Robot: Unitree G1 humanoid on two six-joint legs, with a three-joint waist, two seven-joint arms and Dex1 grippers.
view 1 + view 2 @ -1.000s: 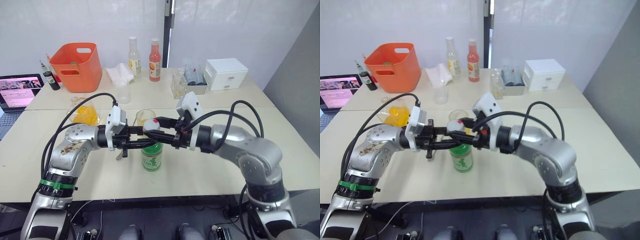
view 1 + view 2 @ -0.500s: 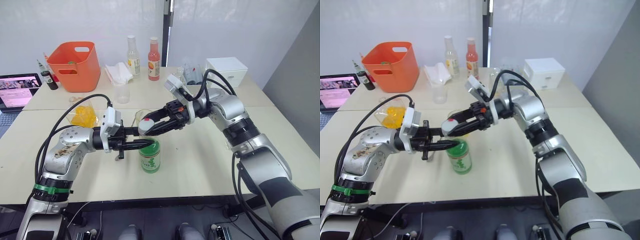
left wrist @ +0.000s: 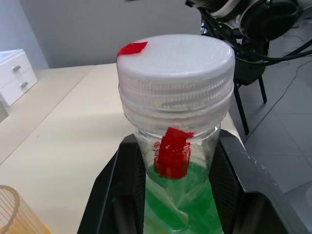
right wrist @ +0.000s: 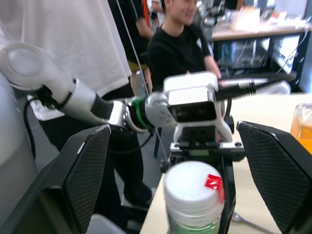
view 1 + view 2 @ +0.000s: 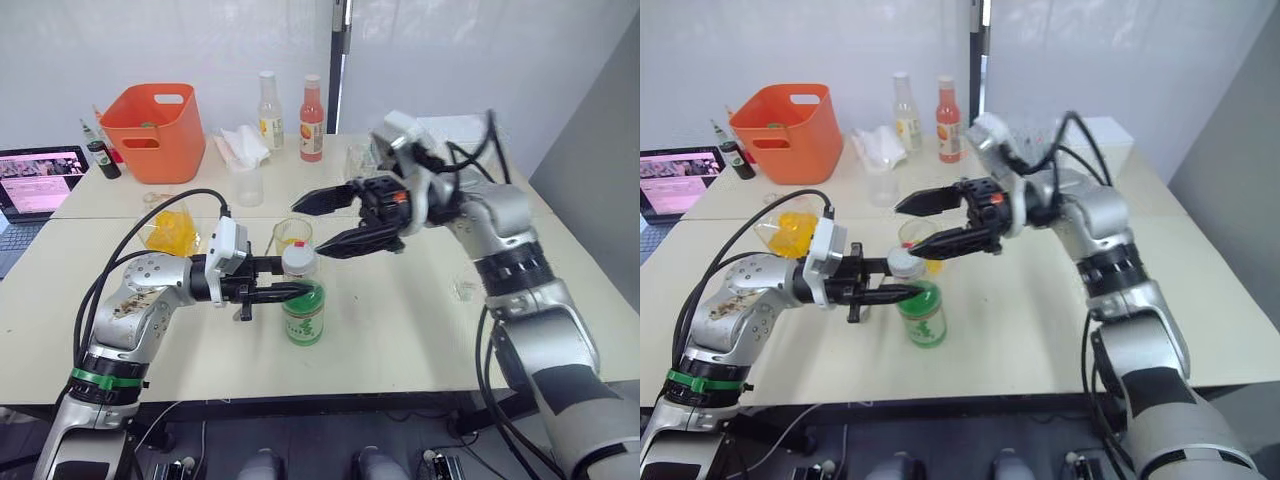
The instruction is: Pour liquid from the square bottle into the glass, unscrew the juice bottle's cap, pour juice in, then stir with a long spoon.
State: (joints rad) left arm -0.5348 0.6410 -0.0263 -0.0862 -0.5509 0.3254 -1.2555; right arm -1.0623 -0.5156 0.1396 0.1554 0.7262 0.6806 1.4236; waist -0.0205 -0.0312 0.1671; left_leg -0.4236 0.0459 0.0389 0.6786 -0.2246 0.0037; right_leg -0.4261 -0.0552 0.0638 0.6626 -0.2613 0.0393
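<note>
Orange basket [image 5: 152,131] behind laptop [image 5: 38,183] (screen lit).

Right claw [image 4: 183,180] spread wide, clear of capped juice bottle [image 4: 193,202], left claw [image 4: 202,146] gripping its neck

Ribbed white plastic cap [image 3: 176,68]

Two pale beige rectangular tables [image 5: 420,330] are standing pushed together, a seam running between them. Behind the far table, a frosted white wall panel [image 5: 160,40] is glowing with soft daylight, split by a dark vertical frame post [image 5: 337,50]. A grey wall [image 5: 600,130] is closing in beside the tables' far end. Beneath the near table edge, dark grey flooring [image 5: 320,440] is showing, with black cables lying on it.
</note>
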